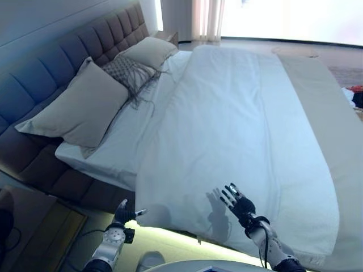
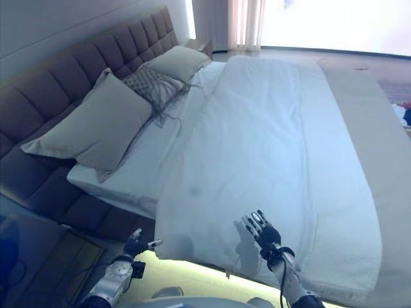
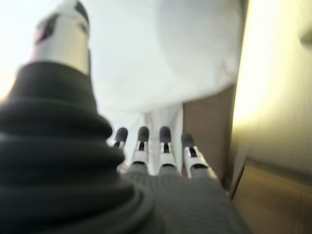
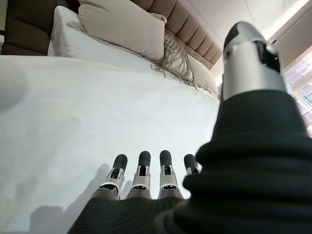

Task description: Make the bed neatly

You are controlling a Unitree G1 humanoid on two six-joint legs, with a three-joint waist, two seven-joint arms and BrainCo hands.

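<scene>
While the white duvet lies spread flat over most of the bed, its near edge hangs over the side of the mattress closest to the robot and only faint creases run along its length. At the head end it stops short of the pillows, leaving a strip of white sheet bare. Along the far side of the cover, towards the foot, runs a beige band of cloth; whether it is a runner or part of the bedding is hard to tell from here.

Three cushions lean against the tufted headboard: a large beige pillow nearest, a grey fringed cushion in the middle with its threads trailing onto the sheet, and a second beige pillow beyond it.

Just above the duvet's near edge, the right hand is raised with its fingers straight and spread, grasping nothing. Above mattress height and by the duvet's near corner, the left hand is likewise released, its fingers extended and empty.

A wooden bedside table stands at the near corner of the bed, and pale curtains hang past the far end.
</scene>
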